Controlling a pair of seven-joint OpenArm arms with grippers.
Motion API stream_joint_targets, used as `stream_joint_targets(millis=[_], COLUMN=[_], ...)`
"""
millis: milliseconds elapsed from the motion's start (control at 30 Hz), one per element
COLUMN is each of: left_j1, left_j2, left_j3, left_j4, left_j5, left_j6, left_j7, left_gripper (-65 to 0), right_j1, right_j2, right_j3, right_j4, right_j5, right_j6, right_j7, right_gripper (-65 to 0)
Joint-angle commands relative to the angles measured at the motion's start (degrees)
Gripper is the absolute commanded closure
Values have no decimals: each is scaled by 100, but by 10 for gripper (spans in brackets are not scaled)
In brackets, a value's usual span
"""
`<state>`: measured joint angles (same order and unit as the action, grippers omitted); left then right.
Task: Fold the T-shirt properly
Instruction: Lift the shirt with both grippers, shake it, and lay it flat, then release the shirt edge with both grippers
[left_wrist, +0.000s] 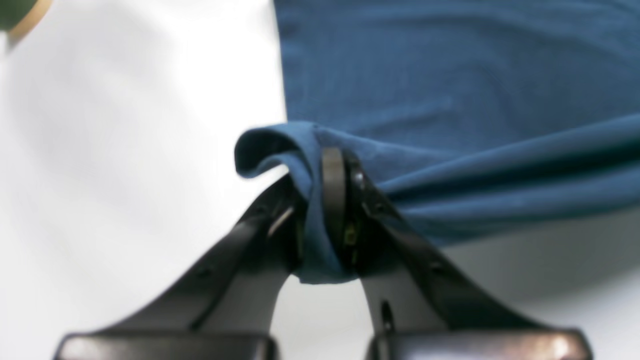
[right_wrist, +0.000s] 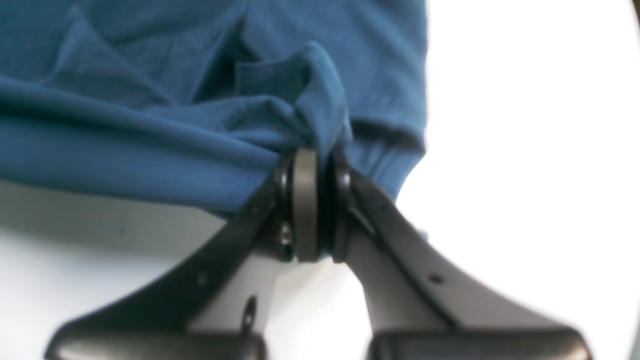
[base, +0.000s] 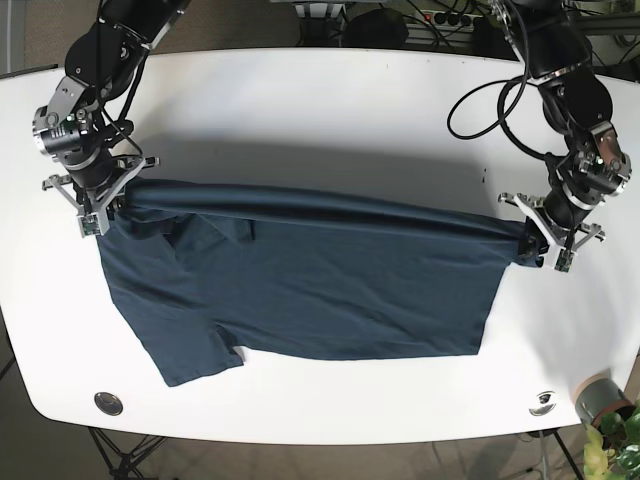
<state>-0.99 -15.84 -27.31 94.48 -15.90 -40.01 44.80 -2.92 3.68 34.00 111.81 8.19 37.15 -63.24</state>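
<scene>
both grippers, left gripper (left_wrist: 325, 210) and right gripper (right_wrist: 315, 200), have jaws clamped on the far edge of the blue t-shirt (base: 300, 285), stretched taut above the white bench (base: 320, 100), likely for folding lengthwise.

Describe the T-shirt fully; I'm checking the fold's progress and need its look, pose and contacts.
The T-shirt is dark blue, soft knit-looking fabric, spread across the white table. Its far edge is lifted into a taut ridge between both arms and partly drawn over the body. One short sleeve lies flat toward the table's near edge. The left gripper and right gripper each have their jaws shut on a bunched corner of cloth. The rest lies flat with light wrinkles.
</scene>
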Motion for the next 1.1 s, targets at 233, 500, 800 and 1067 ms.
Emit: stream_joint_targets(millis=[233, 500, 800, 1067], left_j1=[825, 1361, 1642, 1915], left_j2=[-82, -82, -82, -91], left_j3=[-588, -957, -1194, -1194], left_j4=[227, 236, 218, 245], left_j5=[-14, -14, -6, 3], left_j6=[1, 1, 1, 1], left_j7=[-115, -115, -115, -115], left_gripper=[0, 0, 0, 0], right_j1=[-741, -1093, -1568, -1981], right_j2=[-127, -258, -250, -250], right_j3=[270, 455, 473, 543], right_j4=[120, 103, 85, 94], right_j5=[461, 830, 1902, 2272], right_j6=[-9, 0, -27, -44], right_j7=[140, 131, 122, 131], right_gripper=[-21, -21, -97, -238])
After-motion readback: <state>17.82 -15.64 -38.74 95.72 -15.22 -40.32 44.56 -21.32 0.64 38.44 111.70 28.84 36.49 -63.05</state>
